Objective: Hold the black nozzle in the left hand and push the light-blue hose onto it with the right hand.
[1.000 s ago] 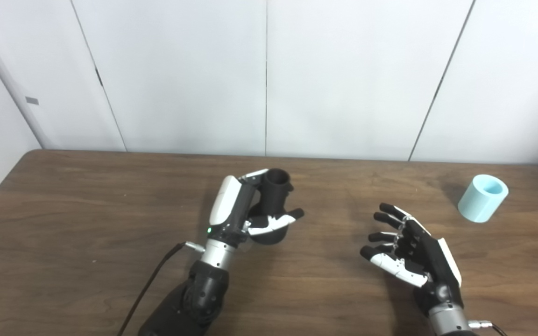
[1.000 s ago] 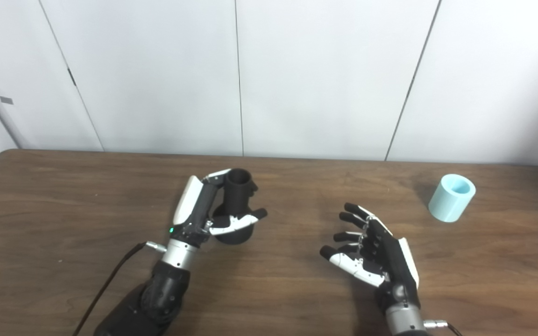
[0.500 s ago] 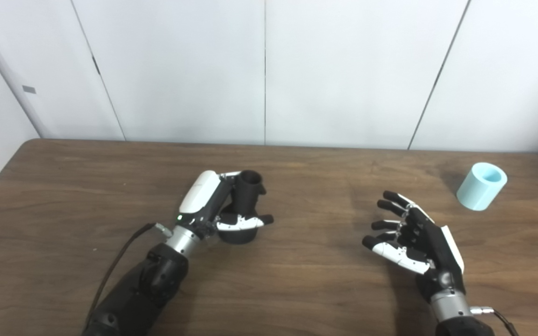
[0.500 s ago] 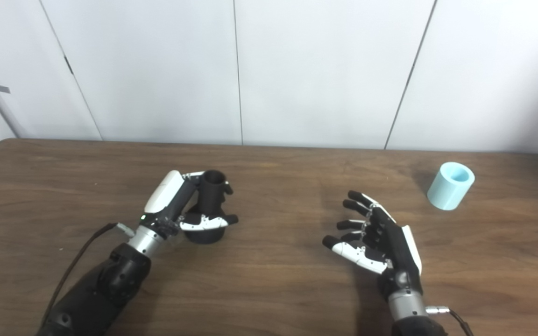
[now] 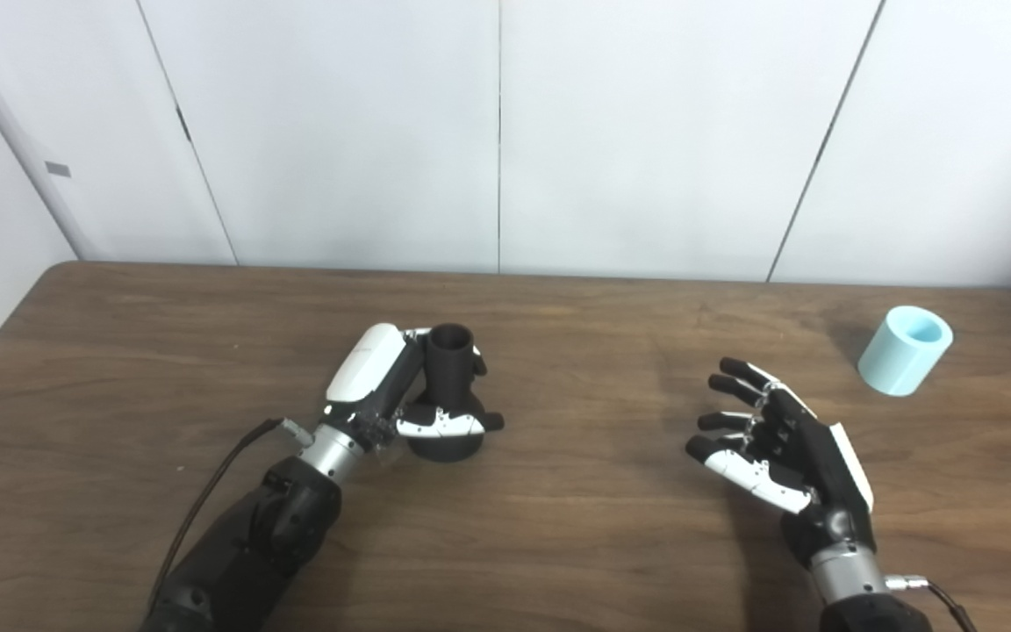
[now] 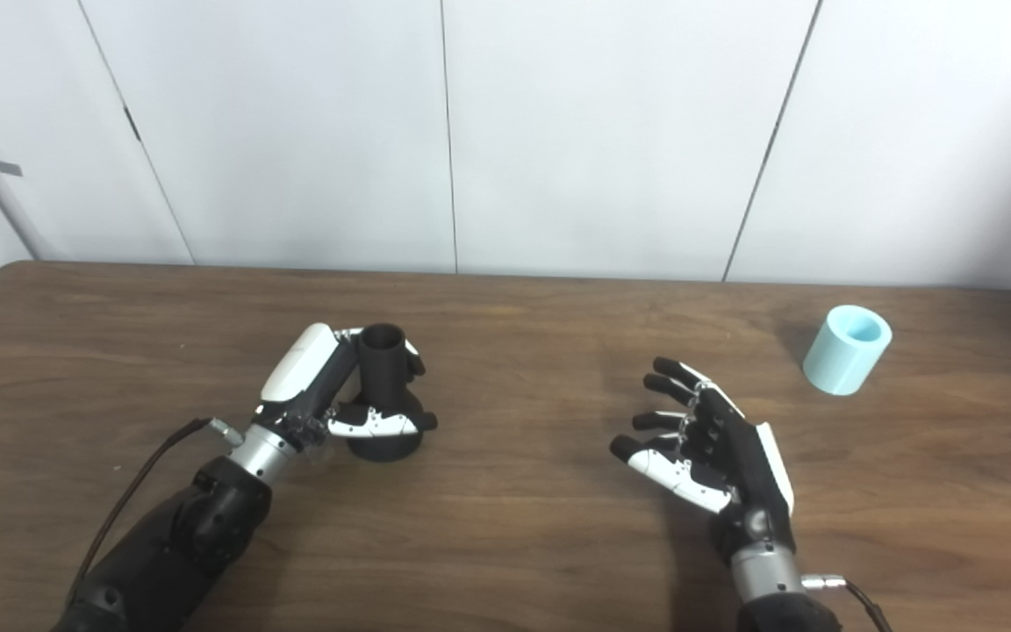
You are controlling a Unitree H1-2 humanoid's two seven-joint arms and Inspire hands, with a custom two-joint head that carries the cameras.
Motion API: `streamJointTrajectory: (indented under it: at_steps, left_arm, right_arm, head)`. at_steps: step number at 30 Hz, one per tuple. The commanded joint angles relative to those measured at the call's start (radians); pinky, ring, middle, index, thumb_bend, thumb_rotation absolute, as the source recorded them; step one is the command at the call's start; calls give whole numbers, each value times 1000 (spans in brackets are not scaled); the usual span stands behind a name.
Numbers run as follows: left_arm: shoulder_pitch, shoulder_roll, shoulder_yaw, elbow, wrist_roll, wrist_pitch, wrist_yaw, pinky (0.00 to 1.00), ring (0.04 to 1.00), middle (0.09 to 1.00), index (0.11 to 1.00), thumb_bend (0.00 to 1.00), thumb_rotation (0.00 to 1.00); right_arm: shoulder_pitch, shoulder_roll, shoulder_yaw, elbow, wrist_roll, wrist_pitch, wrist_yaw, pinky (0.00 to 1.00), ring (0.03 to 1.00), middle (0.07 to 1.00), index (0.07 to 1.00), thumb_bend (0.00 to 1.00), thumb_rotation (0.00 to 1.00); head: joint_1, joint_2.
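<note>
The black nozzle (image 5: 448, 392) stands upright on the wooden table (image 5: 119, 351), narrow neck up and wide round base down, left of centre. My left hand (image 5: 387, 395) is wrapped around it, thumb across the base and fingers behind the neck. The light-blue hose (image 5: 905, 349), a short pale cylinder with its open end tilted up, lies at the far right of the table. My right hand (image 5: 777, 443) hovers open, fingers spread, palm facing left, well short of the hose and holding nothing.
White wall panels (image 5: 497, 132) rise behind the table's far edge. A black cable (image 5: 216, 478) trails from my left wrist toward the bottom edge. Bare wood lies between the two hands.
My left hand has drawn the nozzle leftward and toward me and set its base down on the table. The camera tilted slightly. The right hand and the hose have barely moved.
</note>
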Motion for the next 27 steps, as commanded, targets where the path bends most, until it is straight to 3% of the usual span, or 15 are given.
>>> streamJointTrajectory:
  at_steps: [1,9,13,16,19,20,22,23,24,27]
  left_arm:
    - [84,22,-38,51,64,77,-99,383,384,491,510,501,0]
    - [84,31,-46,20,66,91,-132,379,388,496,507,501,0]
    - [77,64,-74,-29,117,179,-213,401,399,498,501,502,0]
    - [66,96,-101,-75,140,264,-316,432,409,498,518,501,0]
    - [58,115,-116,-95,150,293,-359,448,412,511,520,501,0]
    - [56,119,-120,-98,152,301,-367,460,478,501,509,512,0]
    - [55,125,-125,-115,150,340,-405,488,550,597,497,518,37]
    - [54,128,-128,-125,150,361,-425,492,562,611,567,709,19]
    - [53,130,-131,-136,151,382,-445,495,571,621,612,825,7]
    - [52,136,-139,-159,152,418,-480,450,546,606,646,898,0]
  right_arm:
    - [-30,-7,-4,-19,5,-52,7,427,585,767,773,744,193]
    - [-29,-8,-4,-27,9,-46,9,438,590,765,772,758,215]
    - [-27,-8,-5,-37,2,-35,4,445,593,765,769,721,156]
    - [-29,-8,-8,-36,12,-30,6,427,590,763,766,741,192]
    - [-29,-7,-10,-38,16,-24,7,419,586,762,764,740,183]
    - [-29,-8,-10,-36,18,-24,8,419,587,764,766,723,161]
    - [-29,-6,-10,-38,19,-19,8,419,586,764,766,691,115]
    - [-29,-6,-10,-39,20,-17,8,420,585,765,766,678,92]
    - [-28,-6,-10,-40,20,-16,8,422,584,766,766,669,75]
    - [-28,-11,-6,-41,13,-23,11,416,582,765,769,672,94]
  head:
    - [2,0]
    - [-1,10]
    - [6,15]
    - [12,18]
    - [15,20]
    - [15,20]
    - [16,20]
    - [16,20]
    - [16,20]
    - [18,26]
